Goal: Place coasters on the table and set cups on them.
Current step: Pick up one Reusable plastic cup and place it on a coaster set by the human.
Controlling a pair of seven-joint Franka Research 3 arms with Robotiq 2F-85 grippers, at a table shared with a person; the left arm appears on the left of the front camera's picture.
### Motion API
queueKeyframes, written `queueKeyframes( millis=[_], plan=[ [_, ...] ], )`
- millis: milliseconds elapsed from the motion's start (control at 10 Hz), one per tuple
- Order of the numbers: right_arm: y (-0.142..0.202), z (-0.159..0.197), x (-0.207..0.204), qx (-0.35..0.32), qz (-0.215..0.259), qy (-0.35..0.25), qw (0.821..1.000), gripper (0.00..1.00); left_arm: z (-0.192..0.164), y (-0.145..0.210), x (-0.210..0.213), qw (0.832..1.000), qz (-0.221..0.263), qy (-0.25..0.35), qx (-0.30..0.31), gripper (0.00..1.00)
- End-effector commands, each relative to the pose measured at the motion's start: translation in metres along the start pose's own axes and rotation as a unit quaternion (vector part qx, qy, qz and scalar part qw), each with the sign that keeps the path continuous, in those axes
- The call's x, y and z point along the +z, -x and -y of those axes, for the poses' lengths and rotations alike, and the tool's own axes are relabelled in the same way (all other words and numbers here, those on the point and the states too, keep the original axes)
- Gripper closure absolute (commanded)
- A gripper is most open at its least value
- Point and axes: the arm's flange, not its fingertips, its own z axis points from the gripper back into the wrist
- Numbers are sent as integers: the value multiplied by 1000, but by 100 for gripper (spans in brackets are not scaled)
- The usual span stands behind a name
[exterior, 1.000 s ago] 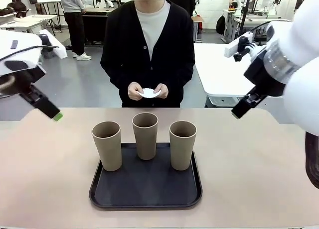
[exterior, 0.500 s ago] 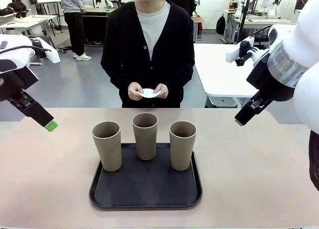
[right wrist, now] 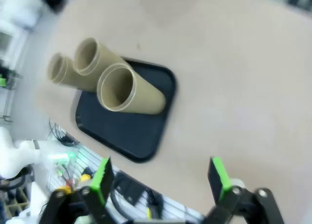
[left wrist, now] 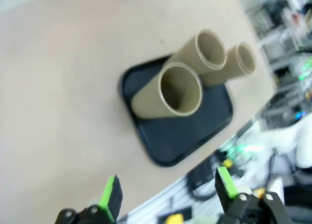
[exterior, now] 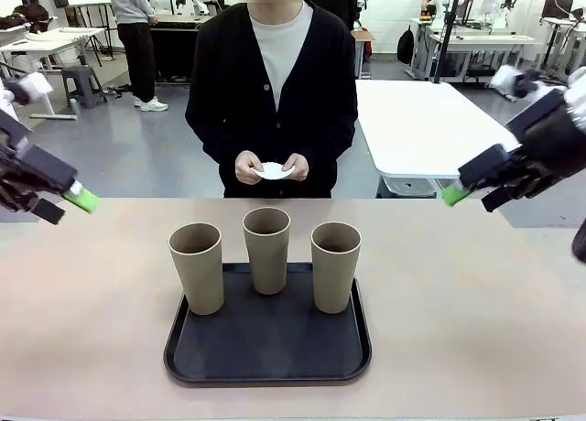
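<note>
Three beige cups stand upright on a black tray in the middle of the tan table. Across the table a person holds white coasters in both hands at waist height. My left gripper hovers open above the table's far left edge, nothing between its green pads. At the far right my right gripper also hangs open and empty. The left wrist view shows the cups on the tray beyond my left gripper. The right wrist view shows cups past my right gripper.
A white rectangular table stands behind the person's side at right. Bare tabletop lies on both sides of the tray and in front of it. Other people and benches stand far off in the room.
Both arms have swung outward and turned: both grippers now point inward toward the middle of the table. The person, the coasters and the cups have not moved.
</note>
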Motion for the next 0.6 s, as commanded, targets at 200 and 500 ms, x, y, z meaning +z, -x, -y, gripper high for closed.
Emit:
queueKeyframes(
  millis=[200, 500],
  plan=[
    [65, 46, 36, -146, 91, -110, 979, 0, -59, 33, 37, 986, 102, 45, 120, 0],
    [95, 91, 54, -176, 63, -112, 976, 0, -76, 42, 60, 986, 77, 57, 135, 0]
  ],
)
